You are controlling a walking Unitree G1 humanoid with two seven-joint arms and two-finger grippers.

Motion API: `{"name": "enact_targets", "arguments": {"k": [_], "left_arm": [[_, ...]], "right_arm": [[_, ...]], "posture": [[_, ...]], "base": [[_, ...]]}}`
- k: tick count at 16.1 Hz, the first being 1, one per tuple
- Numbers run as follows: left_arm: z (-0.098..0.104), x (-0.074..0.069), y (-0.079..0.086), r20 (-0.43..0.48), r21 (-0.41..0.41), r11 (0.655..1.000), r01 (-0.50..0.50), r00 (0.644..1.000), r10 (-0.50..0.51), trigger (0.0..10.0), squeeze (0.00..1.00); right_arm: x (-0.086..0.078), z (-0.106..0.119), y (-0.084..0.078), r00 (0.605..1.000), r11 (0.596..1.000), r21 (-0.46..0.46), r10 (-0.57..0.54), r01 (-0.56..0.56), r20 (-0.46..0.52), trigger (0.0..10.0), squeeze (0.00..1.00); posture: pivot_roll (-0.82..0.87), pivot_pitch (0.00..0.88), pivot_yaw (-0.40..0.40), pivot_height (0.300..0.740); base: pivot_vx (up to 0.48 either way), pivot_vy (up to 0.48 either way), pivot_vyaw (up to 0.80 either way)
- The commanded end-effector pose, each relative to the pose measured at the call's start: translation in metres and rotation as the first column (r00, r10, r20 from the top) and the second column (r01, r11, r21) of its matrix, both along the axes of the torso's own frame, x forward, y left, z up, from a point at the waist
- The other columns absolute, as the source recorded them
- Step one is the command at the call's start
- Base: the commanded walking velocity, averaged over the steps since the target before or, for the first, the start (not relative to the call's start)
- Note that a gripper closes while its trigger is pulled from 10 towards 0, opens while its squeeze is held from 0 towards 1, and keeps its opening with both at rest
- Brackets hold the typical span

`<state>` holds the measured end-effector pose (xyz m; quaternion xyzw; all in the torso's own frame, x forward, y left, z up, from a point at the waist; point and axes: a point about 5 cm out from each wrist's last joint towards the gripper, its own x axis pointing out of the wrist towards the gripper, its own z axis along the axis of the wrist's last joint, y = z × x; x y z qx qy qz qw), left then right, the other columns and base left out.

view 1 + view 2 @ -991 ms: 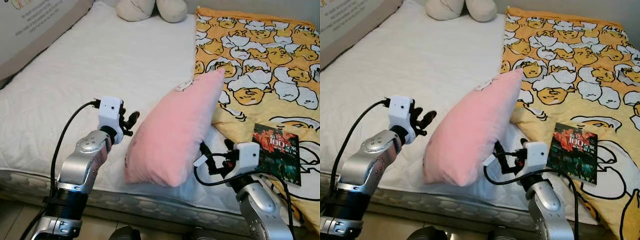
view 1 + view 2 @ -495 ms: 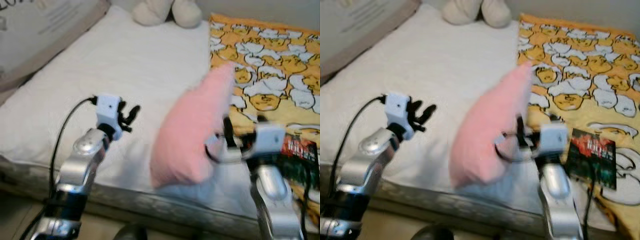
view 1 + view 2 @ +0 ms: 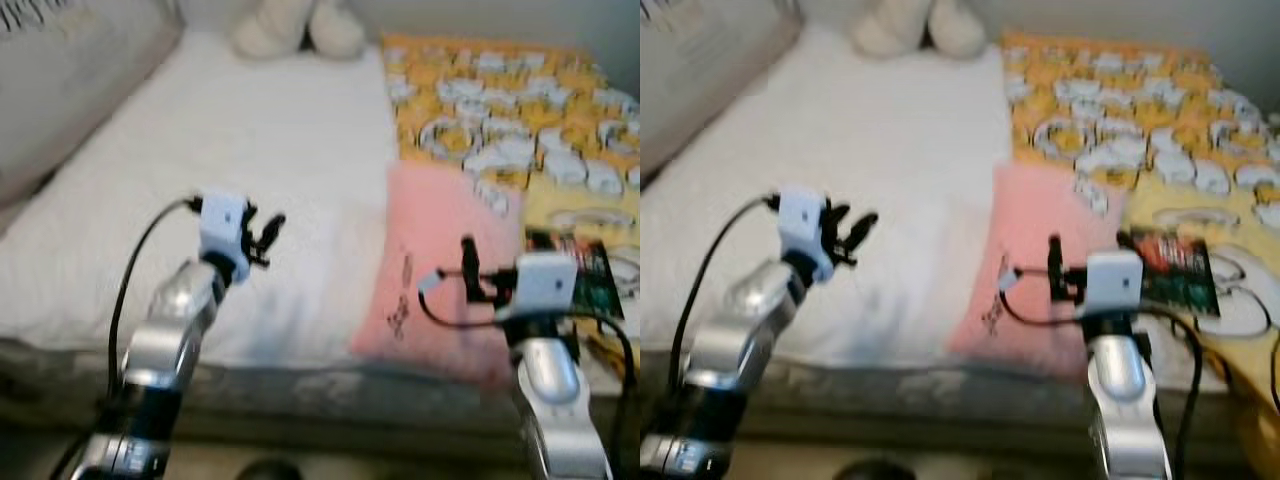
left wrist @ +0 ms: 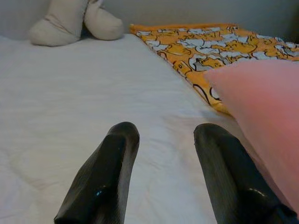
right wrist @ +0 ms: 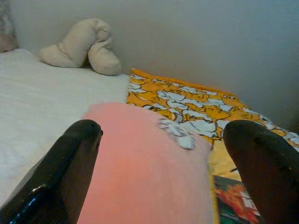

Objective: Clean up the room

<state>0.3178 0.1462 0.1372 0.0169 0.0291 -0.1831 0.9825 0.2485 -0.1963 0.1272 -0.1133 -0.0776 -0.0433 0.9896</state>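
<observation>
A pink pillow [image 3: 430, 270] lies flat on the white mattress [image 3: 250, 130], its far edge over the yellow cartoon-print blanket [image 3: 500, 90]. My right gripper [image 3: 467, 268] hovers over the pillow's near right part. Its fingers [image 5: 70, 163] are spread wide in the right wrist view, open, with the pillow [image 5: 145, 163] beyond them. My left gripper [image 3: 266, 233] is held above bare mattress left of the pillow. It is open and empty, with the pillow [image 4: 261, 102] off to one side in the left wrist view.
A dark red book [image 3: 1170, 265] lies on the blanket right of the pillow, beside my right wrist. A cream plush toy [image 3: 290, 25] sits at the head of the bed. A large cushion leans along the bed's left side. The mattress front edge [image 3: 300, 380] is near.
The pillow, held up on edge before, now lies flat on the bed. My right gripper has let go and sits above it. The camera shifted and the picture blurred.
</observation>
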Motion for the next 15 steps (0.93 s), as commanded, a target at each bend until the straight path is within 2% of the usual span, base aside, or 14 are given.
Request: {"name": "enact_targets", "arguments": {"k": [1,4,9,11,12,15], "left_arm": [[-0.004,-0.003,-0.003,-0.007,0.009,1.000,0.004,1.000,-0.004,10.0,0.00],[-0.007,-0.007,-0.009,-0.011,0.002,1.000,0.016,1.000,-0.016,10.0,0.00],[-0.008,-0.012,-0.008,0.004,-0.043,0.999,-0.006,1.000,0.006,10.0,0.00],[-0.007,-0.013,0.003,0.039,-0.055,0.991,-0.118,0.992,0.120,10.0,0.00],[-0.010,-0.016,0.015,0.040,-0.077,0.974,-0.212,0.976,0.216,10.0,0.00],[-0.030,-0.032,0.016,-0.009,0.020,0.976,-0.219,0.976,0.219,10.0,0.00]], "right_arm": [[0.000,0.003,-0.005,1.000,1.000,-0.012,-0.014,0.014,0.008,10.0,0.00],[0.000,-0.003,-0.002,1.000,1.000,0.022,-0.011,0.011,-0.008,10.0,0.00],[0.004,-0.001,-0.001,1.000,0.998,0.066,-0.002,0.002,-0.002,10.0,0.00],[0.002,0.001,-0.006,0.998,0.991,0.121,-0.055,0.052,0.022,10.0,0.00],[-0.002,-0.008,-0.016,0.995,0.986,0.138,-0.097,0.098,-0.014,10.0,0.00],[-0.013,-0.029,-0.016,0.994,0.988,0.134,-0.070,0.080,-0.079,10.0,0.00]], "posture": [[-0.07,0.024,0.010,0.731],[-0.07,0.024,0.010,0.731],[-0.07,0.023,0.011,0.731],[-0.07,0.023,0.012,0.731],[-0.07,0.023,0.011,0.731],[-0.07,0.018,0.014,0.731]], "base": [[0.000,0.000,0.00],[0.000,0.000,0.00],[0.000,0.000,0.00],[0.000,0.000,0.00],[0.000,0.000,0.00],[0.000,0.000,0.00]]}}
